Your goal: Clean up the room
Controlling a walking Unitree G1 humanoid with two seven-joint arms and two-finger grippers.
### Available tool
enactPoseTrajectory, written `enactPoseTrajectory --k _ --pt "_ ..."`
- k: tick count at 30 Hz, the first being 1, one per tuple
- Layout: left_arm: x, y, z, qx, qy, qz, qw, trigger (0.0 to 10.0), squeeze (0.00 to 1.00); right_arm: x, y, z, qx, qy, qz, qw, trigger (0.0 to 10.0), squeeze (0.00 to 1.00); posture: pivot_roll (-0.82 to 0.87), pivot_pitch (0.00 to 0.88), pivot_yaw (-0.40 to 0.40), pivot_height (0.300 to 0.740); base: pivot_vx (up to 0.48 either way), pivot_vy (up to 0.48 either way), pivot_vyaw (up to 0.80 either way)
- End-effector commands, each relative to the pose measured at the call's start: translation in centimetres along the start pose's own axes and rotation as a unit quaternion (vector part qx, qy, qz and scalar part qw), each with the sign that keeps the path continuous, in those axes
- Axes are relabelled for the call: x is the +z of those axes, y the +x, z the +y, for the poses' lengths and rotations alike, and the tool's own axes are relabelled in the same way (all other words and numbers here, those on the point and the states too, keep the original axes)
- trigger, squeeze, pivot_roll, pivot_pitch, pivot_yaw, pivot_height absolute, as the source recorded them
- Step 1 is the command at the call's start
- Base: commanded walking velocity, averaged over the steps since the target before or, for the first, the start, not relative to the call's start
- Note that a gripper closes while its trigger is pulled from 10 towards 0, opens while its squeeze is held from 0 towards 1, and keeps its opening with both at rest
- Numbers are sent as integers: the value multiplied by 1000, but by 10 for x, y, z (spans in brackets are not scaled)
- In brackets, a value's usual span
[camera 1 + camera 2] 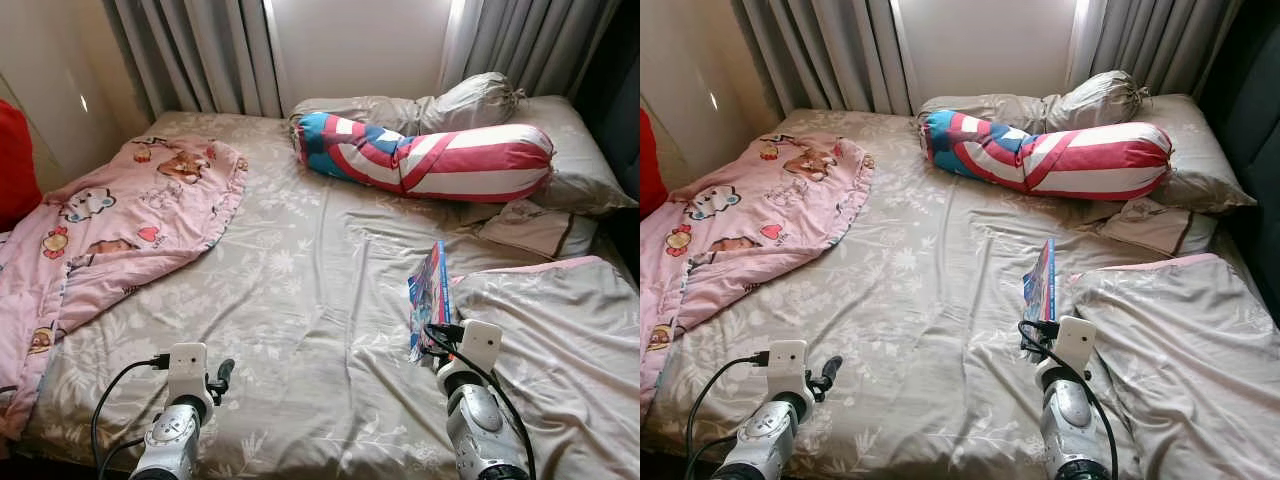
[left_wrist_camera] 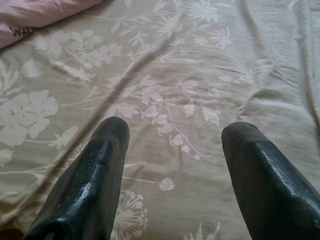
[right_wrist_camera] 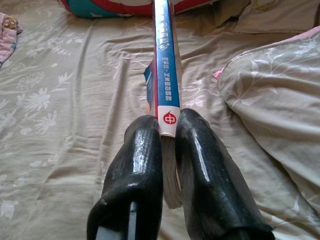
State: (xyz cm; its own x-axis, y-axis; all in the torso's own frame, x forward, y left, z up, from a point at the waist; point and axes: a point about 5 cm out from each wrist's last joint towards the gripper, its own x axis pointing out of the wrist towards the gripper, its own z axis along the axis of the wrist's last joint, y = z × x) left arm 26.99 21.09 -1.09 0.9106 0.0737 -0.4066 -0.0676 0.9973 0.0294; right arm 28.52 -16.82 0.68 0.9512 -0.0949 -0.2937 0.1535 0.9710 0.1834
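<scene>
Grey curtains (image 1: 190, 50) hang behind the bed's head edge, flanking a pale wall (image 1: 355, 45).

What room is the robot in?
Most likely a bedroom. There is a big bed with pillows, a pink cartoon blanket and curtains behind. The right gripper holds a book.

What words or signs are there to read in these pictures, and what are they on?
"中" in a red circle: on the spine of the book clamped in the right end effector.
White characters above it on the spine: too blurred to read.
"WH": dark letters on the pink blanket, cut off by the picture edge.
</scene>
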Motion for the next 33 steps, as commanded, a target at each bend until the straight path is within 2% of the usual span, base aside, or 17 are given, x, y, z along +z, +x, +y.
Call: enactPoseTrajectory --k 1,6,7,9,10,12,33 --pt "-2 -1 1 1 -2 3 1000 10000 0 8 2 1 3 -1 -19 1000 10000 0 -50 30 10 690 0 0 0" --pt "-2 -1 1 1 -2 3 1000 10000 0 8 2 1 3 -1 -19 1000 10000 0 -50 30 10 690 0 0 0" --pt "5 1 0 -1 -5 -19 1000 10000 0 7 1 1 3 -4 -15 1000 10000 0 -48 30 10 690 0 0 0" --pt "44 4 -14 -36 -2 -136 990 10000 0 5 6 0 7 -6 13 1000 10000 0 -45 25 8 675 0 0 0" --pt "48 4 -15 -39 -2 -148 988 10000 0 5 6 0 7 -7 16 1000 10000 0 -45 25 8 670 0 0 0" --pt "49 4 -15 -39 -2 -149 988 10000 0 5 6 0 7 -10 10 1000 10000 0 -45 25 8 660 0 0 0" --pt "53 3 -13 -44 -8 -159 986 10000 0 2 6 -3 5 -6 18 1000 10000 0 -41 26 8 660 0 0 0"
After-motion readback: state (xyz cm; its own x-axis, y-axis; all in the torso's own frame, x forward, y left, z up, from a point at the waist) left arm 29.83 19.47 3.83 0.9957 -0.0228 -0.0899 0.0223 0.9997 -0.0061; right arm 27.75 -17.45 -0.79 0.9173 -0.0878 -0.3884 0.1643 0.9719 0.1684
